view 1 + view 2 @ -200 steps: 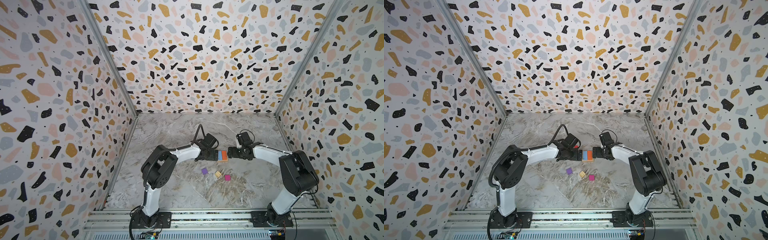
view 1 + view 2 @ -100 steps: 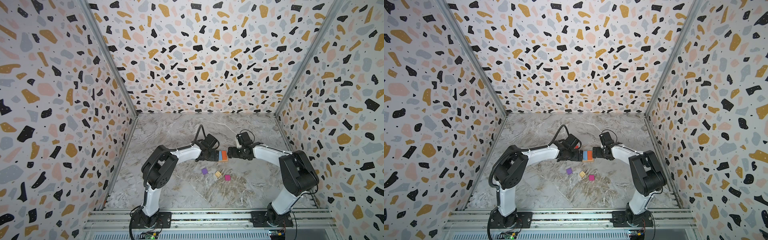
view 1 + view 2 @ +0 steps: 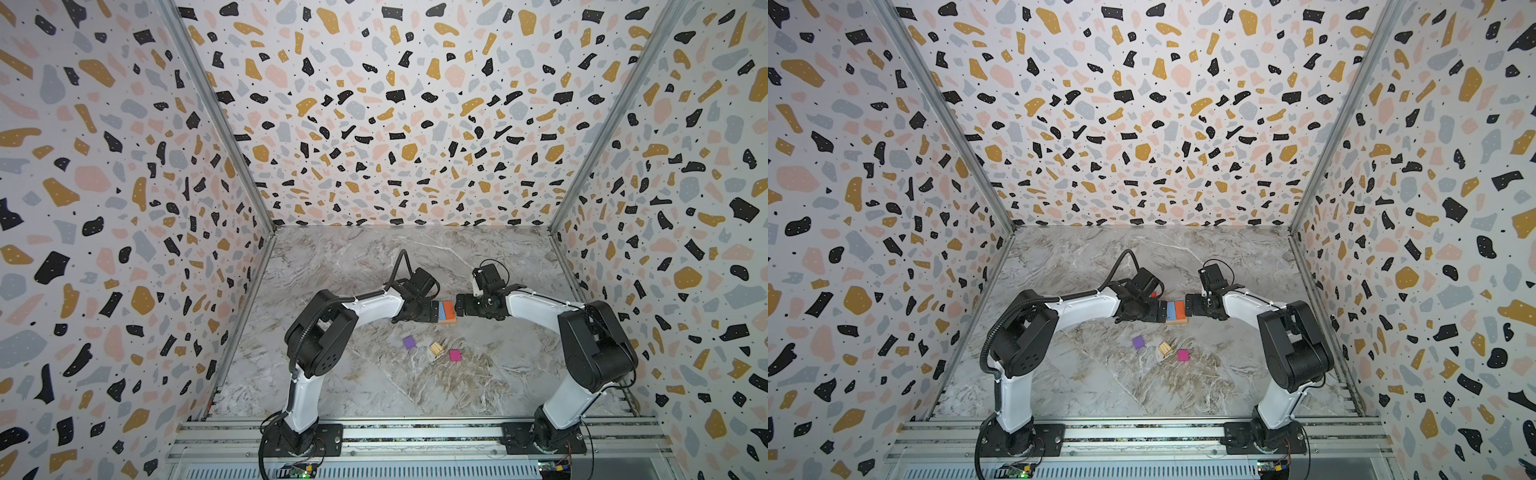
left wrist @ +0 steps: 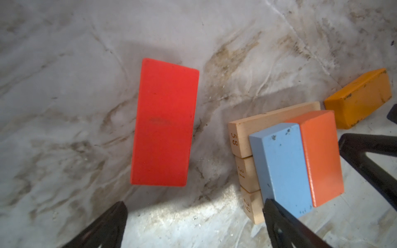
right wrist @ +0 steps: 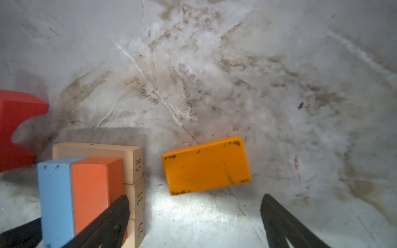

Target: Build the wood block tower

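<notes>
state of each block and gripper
tan base blocks: side by side, flat
light blue block: stacked on them
red-orange block: stacked on them
red block: loose, standing as an arch
yellow-orange block: loose, flat
purple cube: loose
tan cube: loose
magenta cube: loose
left gripper: open
right gripper: open

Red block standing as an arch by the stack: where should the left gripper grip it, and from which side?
Grip the red block across its two long sides, near mid-length, coming straight down from above. It stands as an arch, plain face up, clear of the stack, and the open left gripper looks set across its narrow width.
</notes>
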